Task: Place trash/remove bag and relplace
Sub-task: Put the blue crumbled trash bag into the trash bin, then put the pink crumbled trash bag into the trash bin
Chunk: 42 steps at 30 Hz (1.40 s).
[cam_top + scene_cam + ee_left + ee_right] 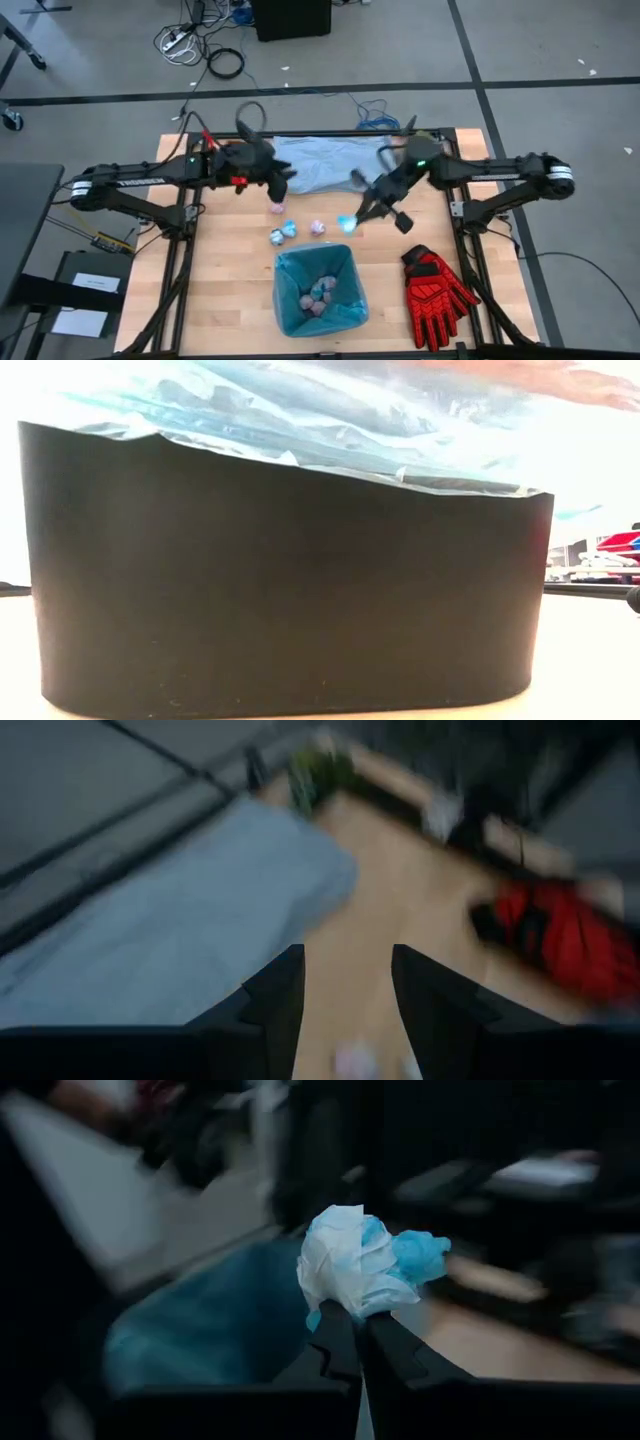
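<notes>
A black bin (280, 580) lined with the cyan bag (318, 290) stands near the table's front edge, with several paper wads (318, 295) inside. Loose wads lie on the wood behind it: a blue-white one (280, 235), a pale pink one (318, 227) and a pink one (276, 208). My right gripper (354, 214) hovers behind the bin, shut on a white and light blue wad (365, 1265). My left gripper (345, 1010) is open and empty. It hangs over the pink wad (355, 1060), at the edge of the grey-blue bag (200, 910). My right gripper pinches the wad's underside (345, 1312) between the free ends of its two fingers. The fingers come from the table's far right side. The wad stands out beyond the fingertips (385, 1335), lifted clear of the table (349, 224).
A paler grey-blue plastic bag (320, 162) lies flat along the far edge of the table. A red and black glove (435, 285) lies to the right of the bin. A small green plant (315, 770) sits at the far edge.
</notes>
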{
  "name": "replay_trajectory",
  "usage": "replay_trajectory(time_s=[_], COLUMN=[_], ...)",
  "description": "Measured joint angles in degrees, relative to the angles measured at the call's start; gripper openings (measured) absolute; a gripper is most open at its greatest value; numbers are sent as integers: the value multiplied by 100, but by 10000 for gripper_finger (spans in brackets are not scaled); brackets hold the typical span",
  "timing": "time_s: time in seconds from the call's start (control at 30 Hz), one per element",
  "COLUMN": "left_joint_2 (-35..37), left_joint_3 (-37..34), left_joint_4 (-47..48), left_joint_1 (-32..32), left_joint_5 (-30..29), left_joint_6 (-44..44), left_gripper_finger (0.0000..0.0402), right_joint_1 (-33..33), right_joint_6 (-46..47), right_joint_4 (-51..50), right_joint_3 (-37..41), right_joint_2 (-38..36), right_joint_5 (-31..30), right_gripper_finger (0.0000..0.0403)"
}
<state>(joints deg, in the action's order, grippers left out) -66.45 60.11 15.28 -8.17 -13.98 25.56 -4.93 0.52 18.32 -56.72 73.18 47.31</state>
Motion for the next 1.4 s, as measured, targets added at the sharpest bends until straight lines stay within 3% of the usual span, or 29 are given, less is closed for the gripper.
replay_trajectory(time_s=[0.13,0.33,0.57,0.77,0.9,1.1,1.4], left_joint_2=[-125,-243,-303,-335,-335,-335,5], left_joint_3=[-339,-413,-393,-400,-400,-400,-430], left_joint_4=[-1296,-1540,-1802,-1839,-1847,-1656,-455], left_joint_1=[-8,8,36,47,21,-3,83], left_joint_5=[-356,-566,-548,-524,-534,-533,-272], left_joint_6=[-14,-445,-130,-739,-125,22,-2], left_gripper_finger=[145,135,133,138,144,145,145], right_joint_1=[297,559,718,752,752,680,462], right_joint_6=[-79,-119,-164,15,238,147,-166], right_joint_4=[-152,-490,-718,-865,-875,-819,-970], right_joint_3=[-391,-850,-1190,-1190,-1190,-1186,-1184], right_joint_2=[441,945,1424,1483,1483,1427,671], right_joint_5=[303,495,342,338,332,-10,-1265], right_gripper_finger=[0,2,17,85,161,257,263])
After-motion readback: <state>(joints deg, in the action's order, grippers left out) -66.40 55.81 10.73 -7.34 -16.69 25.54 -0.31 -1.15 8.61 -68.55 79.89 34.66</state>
